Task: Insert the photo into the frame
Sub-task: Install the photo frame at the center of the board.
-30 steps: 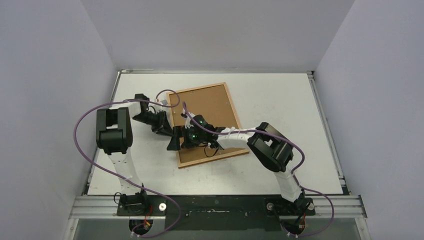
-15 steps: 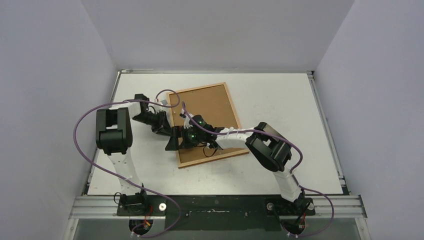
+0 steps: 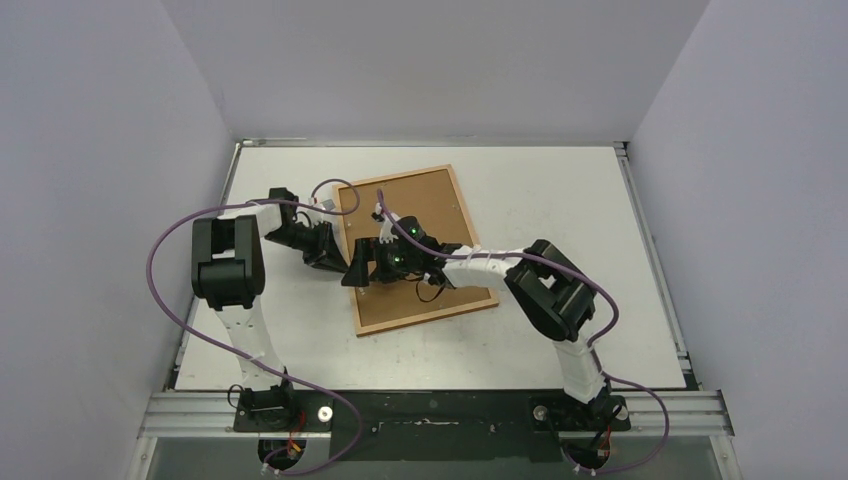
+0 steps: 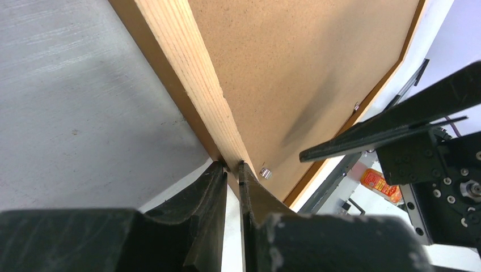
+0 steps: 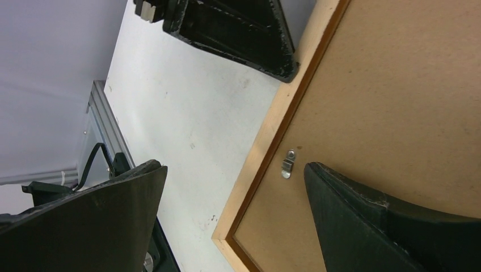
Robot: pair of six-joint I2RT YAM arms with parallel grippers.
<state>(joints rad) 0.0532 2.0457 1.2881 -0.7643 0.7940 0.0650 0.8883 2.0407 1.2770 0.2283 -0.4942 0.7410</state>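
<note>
My right end effector [image 5: 233,166] now sits farther up the face-down frame [image 3: 474,236], spread open; my left end effector [image 4: 231,165] grasps its pale wooden rail

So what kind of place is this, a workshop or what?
Most likely a robotics lab test cell: a left arm and right arm bolted to a metal rail, a white table boxed in by blank walls, a wooden frame lying face down.
</note>
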